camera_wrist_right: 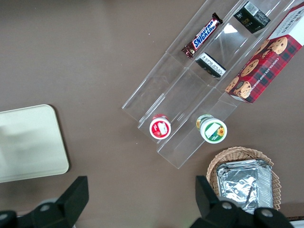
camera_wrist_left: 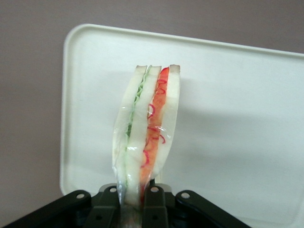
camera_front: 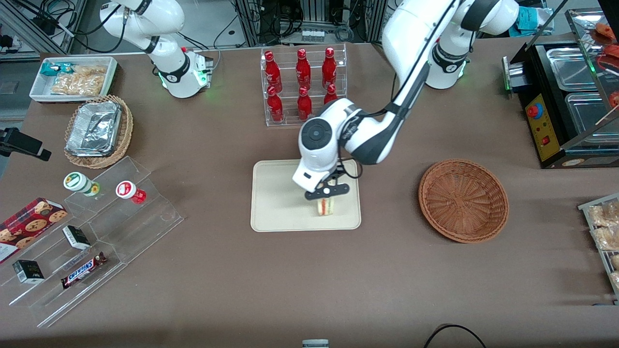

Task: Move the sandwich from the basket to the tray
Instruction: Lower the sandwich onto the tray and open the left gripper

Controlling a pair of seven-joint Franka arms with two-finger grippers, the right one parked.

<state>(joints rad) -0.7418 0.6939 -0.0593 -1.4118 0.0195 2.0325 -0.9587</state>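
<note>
One small triangular wedge of pale white bread with red and green filling, the sandwich (camera_front: 325, 207), was what we found clamped in the left arm's black two-finger gripper (camera_front: 326, 195). From the wrist camera we saw the gripper (camera_wrist_left: 135, 202) pinching the wrapped sandwich (camera_wrist_left: 147, 128) at one narrow end, its fingers (camera_wrist_left: 153, 197) drawn in close on either side of the bread, with the layered edge pointing away from the gripper. The clear wrap showed as a glossy film over the slices.

Directly below the gripper lay the flat cream-beige rectangular tray with rounded corners (camera_front: 275, 198), and we saw the same tray (camera_wrist_left: 237, 118) spread under the sandwich in the wrist view. From the front the sandwich stood over the tray's nearer part, close to the edge that faces the working arm's end of the table. We could not tell whether its lower end touched the tray or hung just above it.

Well apart from the gripper, toward the working arm's end of the table, sat the round, shallow, reddish-brown woven wicker basket (camera_front: 463, 199). Farther from the front camera than the gripper stood a clear acrylic rack of red bottles (camera_front: 303, 84), near the tray's edge but not touching it.
</note>
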